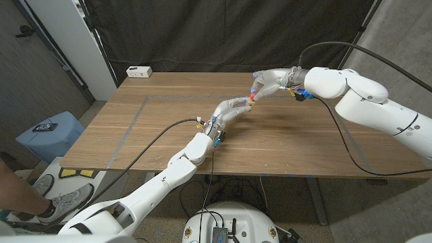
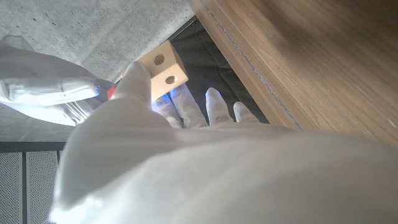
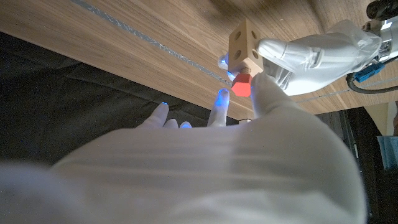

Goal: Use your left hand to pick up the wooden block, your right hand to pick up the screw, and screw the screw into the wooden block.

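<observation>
Here the screw [image 3: 241, 84] touches the wooden block [image 3: 243, 43] between both hands.

Head view was evenly lit from overhead, bench [image 1: 169, 128] bright w/ soft shadow under the raised hands, dark backdrop behind, wrist views had near white hand backs blown out & blurred, blue glow on fingertips [image 3: 222, 94], wooden block [image 2: 165, 70] sharp-ish

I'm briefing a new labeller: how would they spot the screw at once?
Over the wooden table, find where the two white hands meet. The left hand holds the wooden block; the screw, held by the right hand, is the small red piece against it.
</observation>
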You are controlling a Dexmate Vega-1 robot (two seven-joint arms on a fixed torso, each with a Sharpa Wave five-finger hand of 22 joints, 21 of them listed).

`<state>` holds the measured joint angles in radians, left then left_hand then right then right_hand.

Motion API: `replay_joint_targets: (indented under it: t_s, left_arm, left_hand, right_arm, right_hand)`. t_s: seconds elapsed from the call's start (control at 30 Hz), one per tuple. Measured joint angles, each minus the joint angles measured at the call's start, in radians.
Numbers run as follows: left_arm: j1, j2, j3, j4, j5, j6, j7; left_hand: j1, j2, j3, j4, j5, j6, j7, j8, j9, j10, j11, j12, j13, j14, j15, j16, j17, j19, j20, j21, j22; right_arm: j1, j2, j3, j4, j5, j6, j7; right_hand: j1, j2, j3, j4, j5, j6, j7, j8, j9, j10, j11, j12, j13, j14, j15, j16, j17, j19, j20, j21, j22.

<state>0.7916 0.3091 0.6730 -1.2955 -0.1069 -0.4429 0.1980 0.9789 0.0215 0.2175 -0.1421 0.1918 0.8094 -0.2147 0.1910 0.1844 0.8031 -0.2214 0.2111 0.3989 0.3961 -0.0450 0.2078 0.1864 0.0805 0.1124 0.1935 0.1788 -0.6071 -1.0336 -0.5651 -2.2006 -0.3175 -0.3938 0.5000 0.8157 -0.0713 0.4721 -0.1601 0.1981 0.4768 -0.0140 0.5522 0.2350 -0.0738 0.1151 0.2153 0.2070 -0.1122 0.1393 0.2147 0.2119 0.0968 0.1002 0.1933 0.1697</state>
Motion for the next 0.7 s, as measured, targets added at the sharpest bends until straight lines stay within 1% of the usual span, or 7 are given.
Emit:
replay_joint_targets:
  t_s: [0.07, 0.13, 0.33, 0.43, 0.53, 0.67, 0.7]
  left_arm:
    - [0.0, 0.0, 0.0, 0.0, 0.0, -0.001, 0.0]
    - [0.0, 0.0, 0.0, 0.0, 0.0, -0.001, 0.0]
    - [0.0, 0.0, 0.001, 0.0, 0.0, -0.002, 0.001]
    - [0.001, 0.001, 0.001, -0.001, 0.0, -0.002, 0.001]
    - [0.004, 0.003, 0.001, -0.006, 0.0, -0.002, 0.001]
    - [0.005, 0.004, 0.001, -0.009, 0.0, -0.002, 0.001]
    - [0.005, 0.005, 0.001, -0.01, 0.0, -0.002, 0.001]
  left_hand:
    - [0.0, 0.0, 0.0, 0.0, 0.0, 0.0, 0.0, 0.0, 0.0, 0.0, 0.0, 0.0, 0.0, 0.0, 0.0, 0.0, 0.0, 0.0, 0.0, 0.0, 0.0]
    - [0.0, 0.0, 0.0, 0.0, 0.0, 0.0, 0.0, 0.0, 0.0, 0.0, 0.0, 0.0, 0.0, 0.0, 0.0, 0.0, 0.0, 0.0, 0.0, 0.0, 0.0]
    - [0.0, 0.0, 0.0, 0.0, 0.0, 0.0, 0.0, 0.0, 0.0, 0.0, 0.0, 0.0, 0.0, 0.0, 0.0, 0.0, 0.0, 0.0, 0.0, 0.0, 0.0]
    - [0.0, 0.0, 0.0, 0.0, 0.0, 0.0, 0.0, 0.0, 0.0, 0.0, 0.0, 0.0, 0.0, 0.0, 0.0, 0.0, 0.0, 0.0, 0.0, 0.0, 0.0]
    - [0.0, 0.0, 0.0, 0.0, 0.0, 0.0, 0.0, 0.0, 0.0, 0.0, 0.0, 0.0, 0.0, 0.0, 0.0, 0.0, 0.0, 0.0, 0.0, 0.0, 0.0]
    - [0.0, 0.0, 0.0, 0.0, 0.0, 0.0, 0.0, 0.0, 0.0, 0.0, 0.0, 0.0, 0.0, 0.0, 0.0, 0.0, 0.0, 0.0, 0.0, 0.0, 0.0]
    - [0.0, 0.0, 0.0, 0.0, 0.0, 0.0, 0.0, 0.0, 0.0, 0.0, 0.0, 0.0, 0.0, 0.0, 0.0, 0.0, 0.0, 0.0, 0.0, 0.0, 0.0]
  right_arm:
    - [0.001, 0.001, -0.001, -0.003, -0.002, -0.008, 0.002]
    - [0.001, 0.002, -0.004, -0.007, -0.005, -0.017, 0.004]
    - [0.003, 0.006, -0.011, -0.018, -0.014, -0.038, 0.006]
    - [0.004, 0.008, -0.015, -0.025, -0.016, -0.043, 0.006]
    - [0.004, 0.01, -0.017, -0.029, -0.021, -0.059, 0.006]
    - [0.004, 0.013, -0.02, -0.036, -0.025, -0.071, 0.005]
    - [0.004, 0.013, -0.021, -0.037, -0.026, -0.073, 0.005]
  right_hand:
    - [-0.001, -0.001, -0.002, 0.002, 0.0, 0.002, 0.002, 0.008, 0.0, -0.001, 0.001, 0.0, 0.0, 0.0, 0.0, 0.0, 0.0, 0.0, 0.0, 0.0, 0.0]
    - [-0.001, -0.001, -0.002, 0.002, 0.0, 0.0, 0.011, 0.008, 0.004, 0.003, 0.005, 0.0, 0.0, 0.0, 0.0, 0.0, 0.0, 0.0, 0.0, 0.0, 0.0]
    - [-0.013, -0.003, -0.006, 0.006, -0.006, 0.005, 0.016, 0.008, 0.005, 0.001, 0.012, 0.0, 0.0, 0.005, 0.005, 0.0, 0.0, 0.004, 0.004, 0.0, 0.0]
    - [-0.014, -0.004, -0.006, 0.006, -0.006, 0.009, 0.02, 0.015, 0.008, 0.007, 0.018, 0.0, 0.0, 0.005, 0.005, 0.0, 0.004, 0.007, 0.007, 0.0, 0.0]
    - [-0.019, -0.007, -0.006, 0.006, -0.006, 0.014, 0.025, 0.017, 0.009, 0.013, 0.023, 0.0, 0.0, 0.011, 0.011, 0.004, 0.005, 0.007, 0.007, 0.0, 0.0]
    - [-0.023, -0.002, -0.009, 0.009, -0.006, 0.02, 0.03, 0.026, 0.013, 0.017, 0.027, 0.0, 0.0, 0.011, 0.011, 0.004, 0.005, 0.013, 0.012, 0.007, 0.0]
    - [-0.023, -0.002, -0.009, 0.009, -0.006, 0.02, 0.03, 0.029, 0.014, 0.02, 0.03, 0.0, 0.0, 0.013, 0.013, 0.004, 0.005, 0.016, 0.009, 0.008, 0.0]
